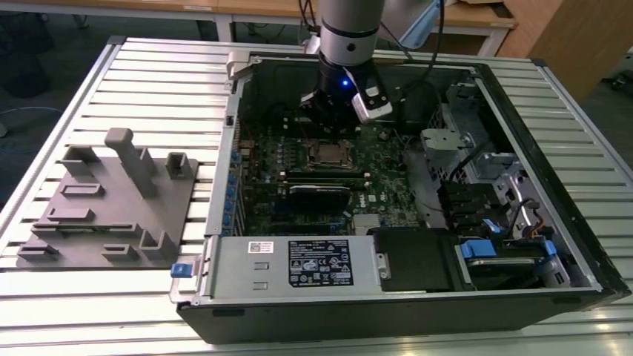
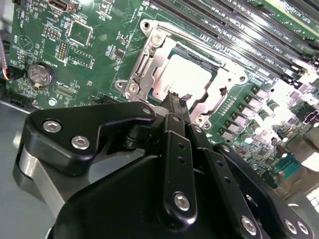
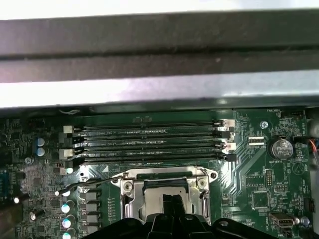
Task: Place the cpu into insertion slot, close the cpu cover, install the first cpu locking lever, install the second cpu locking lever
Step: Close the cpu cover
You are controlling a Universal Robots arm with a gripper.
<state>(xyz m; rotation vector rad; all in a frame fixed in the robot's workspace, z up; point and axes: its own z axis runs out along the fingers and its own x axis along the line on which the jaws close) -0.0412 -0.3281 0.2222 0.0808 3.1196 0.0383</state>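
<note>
- gripper jaws clenched, nothing visible between them
- hangs just above the far edge of the cpu
- cpu lies flat inside cpu cover cut-out

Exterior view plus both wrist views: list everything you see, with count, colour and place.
computer case: one, black, open, on the table.
table: one, silver, slatted, under everything.
fixture block: one, grey, on the table at the exterior view's left of the case.
motherboard: one, green, inside the case.
power supply: one, silver, at the case's near end.
cpu: one, silver, mid-motherboard.
cpu cover: one, silver, framing the cpu.
memory slots: four, black, beside the cover.
coin battery: one, silver, on the motherboard.
arm: one, silver-grey, reaching into the case.
gripper: one, black, fingertips together at the cpu's edge.
</note>
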